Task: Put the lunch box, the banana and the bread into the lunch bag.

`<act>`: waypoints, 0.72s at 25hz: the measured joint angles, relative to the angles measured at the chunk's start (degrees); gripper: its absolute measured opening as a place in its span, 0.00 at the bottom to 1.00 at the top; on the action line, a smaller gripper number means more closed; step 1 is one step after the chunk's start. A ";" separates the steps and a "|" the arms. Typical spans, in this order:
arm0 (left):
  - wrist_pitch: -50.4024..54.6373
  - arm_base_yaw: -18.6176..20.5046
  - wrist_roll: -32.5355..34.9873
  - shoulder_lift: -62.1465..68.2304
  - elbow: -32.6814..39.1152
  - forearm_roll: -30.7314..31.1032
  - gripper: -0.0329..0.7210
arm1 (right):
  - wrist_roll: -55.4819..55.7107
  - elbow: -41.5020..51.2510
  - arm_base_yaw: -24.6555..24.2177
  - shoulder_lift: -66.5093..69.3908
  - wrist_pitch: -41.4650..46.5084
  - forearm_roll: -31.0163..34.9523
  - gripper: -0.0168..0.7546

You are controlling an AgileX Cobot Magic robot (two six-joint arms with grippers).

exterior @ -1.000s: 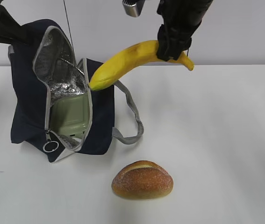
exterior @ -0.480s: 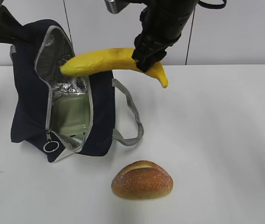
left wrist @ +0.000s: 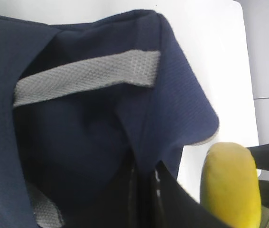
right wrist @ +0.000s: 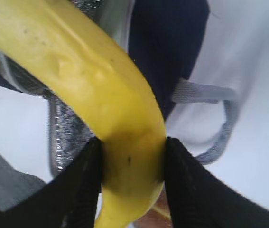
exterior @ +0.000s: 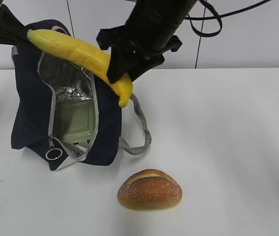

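1. The right gripper (exterior: 115, 73) pinches the curved yellow banana (exterior: 75, 51) near its lower end, one black finger (right wrist: 84, 190) on each side.
2. The banana slants toward 10 o'clock, across the open mouth of the boxy dark navy fabric lunch bag (exterior: 110, 125).
3. The left gripper (exterior: 11, 35), pressed together, holds the bag's top edge at its 11 o'clock corner.
4. A sage-green-lidded lunch box (exterior: 74, 121) lies inside against the foil lining.
5. The oval golden-brown bread roll (exterior: 149, 190) rests on the white table (exterior: 228, 147) at the bag's 5 o'clock, apart from it.
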 joint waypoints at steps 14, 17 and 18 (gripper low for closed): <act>0.00 0.00 0.00 0.00 0.00 -0.02 0.02 | 10.66 0.00 0.13 4.69 2.59 -4.74 0.43; 0.00 0.00 0.00 0.00 0.00 -0.12 0.02 | 13.20 0.00 0.13 4.69 2.48 -5.93 0.43; 0.00 0.00 0.00 0.00 0.00 -0.12 0.02 | 14.45 0.00 0.13 4.69 2.10 -5.83 0.43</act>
